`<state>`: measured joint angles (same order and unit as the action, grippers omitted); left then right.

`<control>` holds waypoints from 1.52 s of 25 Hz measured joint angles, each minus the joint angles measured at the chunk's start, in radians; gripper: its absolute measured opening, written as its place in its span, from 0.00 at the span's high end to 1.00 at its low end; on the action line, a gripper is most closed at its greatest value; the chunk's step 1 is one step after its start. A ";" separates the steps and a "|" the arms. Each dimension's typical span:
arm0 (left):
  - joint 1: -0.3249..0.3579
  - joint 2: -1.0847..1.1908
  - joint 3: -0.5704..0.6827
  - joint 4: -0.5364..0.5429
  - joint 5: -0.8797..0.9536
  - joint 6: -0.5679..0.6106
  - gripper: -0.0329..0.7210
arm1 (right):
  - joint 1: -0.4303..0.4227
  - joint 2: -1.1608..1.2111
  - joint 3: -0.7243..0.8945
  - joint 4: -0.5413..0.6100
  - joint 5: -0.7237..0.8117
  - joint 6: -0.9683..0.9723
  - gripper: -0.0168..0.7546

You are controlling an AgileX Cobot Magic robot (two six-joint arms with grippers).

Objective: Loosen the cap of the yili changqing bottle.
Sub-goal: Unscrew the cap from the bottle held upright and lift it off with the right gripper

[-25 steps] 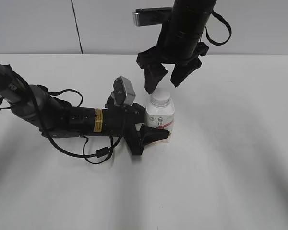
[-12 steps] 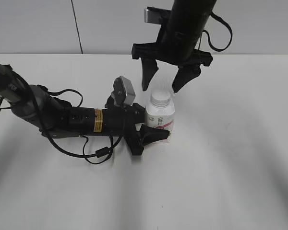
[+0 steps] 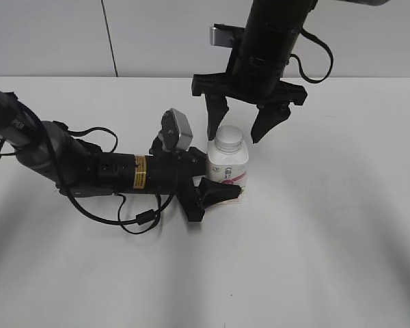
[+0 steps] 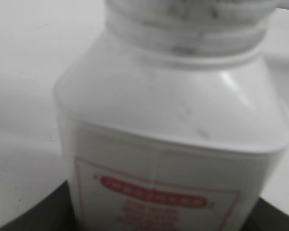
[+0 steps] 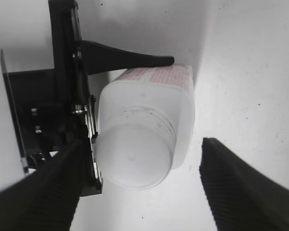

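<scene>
The yili changqing bottle (image 3: 228, 166) stands upright on the white table, white with a pink-red label. Its round white cap (image 3: 229, 139) is on the neck. My left gripper (image 3: 215, 183) lies low from the left and is shut on the bottle's lower body. The left wrist view is filled by the bottle (image 4: 173, 144), blurred and close. My right gripper (image 3: 244, 130) hangs open from above, one finger on each side of the cap, not touching it. In the right wrist view the cap (image 5: 135, 156) sits between the two open fingers (image 5: 142, 180), with the bottle (image 5: 183, 110) below it.
The left arm (image 3: 89, 167) with its cables stretches across the table from the left edge. The right arm (image 3: 266, 41) comes down from the back. A grey wall stands behind the table.
My right gripper has turned about its vertical axis and come down, so its fingers now straddle the cap. The bottle and left gripper have not moved.
</scene>
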<state>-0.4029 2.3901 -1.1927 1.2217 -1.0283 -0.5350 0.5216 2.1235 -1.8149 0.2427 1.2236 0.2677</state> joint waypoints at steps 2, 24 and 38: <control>0.000 0.000 0.000 0.000 0.000 0.000 0.42 | 0.000 0.000 0.000 0.000 0.000 0.005 0.22; 0.000 0.000 0.000 0.000 0.000 0.000 0.42 | 0.000 0.019 -0.002 0.020 -0.001 0.010 0.46; 0.000 0.000 0.000 0.001 -0.003 -0.002 0.42 | 0.000 0.023 -0.016 0.011 0.007 -0.476 0.46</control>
<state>-0.4029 2.3901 -1.1927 1.2228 -1.0309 -0.5373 0.5216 2.1464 -1.8313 0.2540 1.2302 -0.2087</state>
